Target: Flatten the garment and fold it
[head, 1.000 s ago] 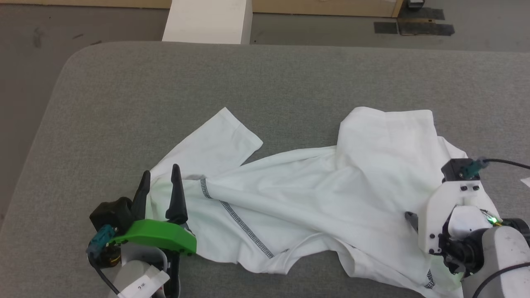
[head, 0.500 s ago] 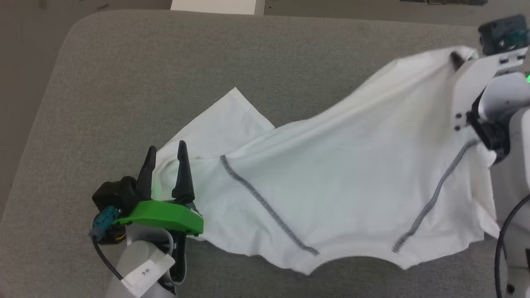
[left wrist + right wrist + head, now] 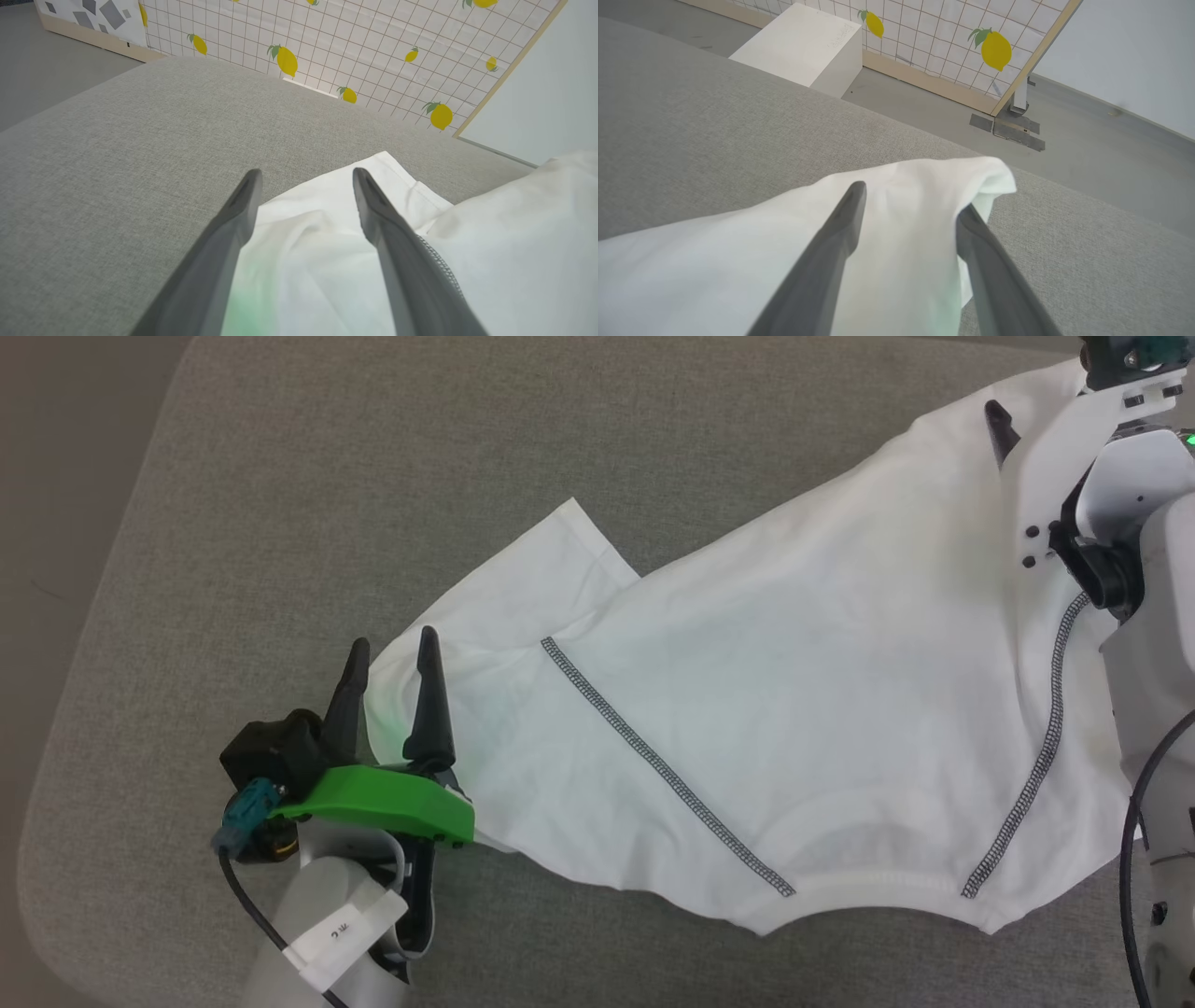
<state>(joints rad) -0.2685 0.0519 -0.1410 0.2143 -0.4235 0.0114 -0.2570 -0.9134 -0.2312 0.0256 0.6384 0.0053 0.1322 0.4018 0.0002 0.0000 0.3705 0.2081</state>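
Garment spread on grey surface

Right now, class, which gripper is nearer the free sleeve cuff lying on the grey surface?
Left. The left gripper lies just short of the cuff, astride the same sleeve; the right gripper is far across the garment, at its opposite end.

The white garment spreads from centre to upper right over the grey surface. At lower left, the left gripper straddles its sleeve, fingers parted; the right gripper meets its upper-right corner.
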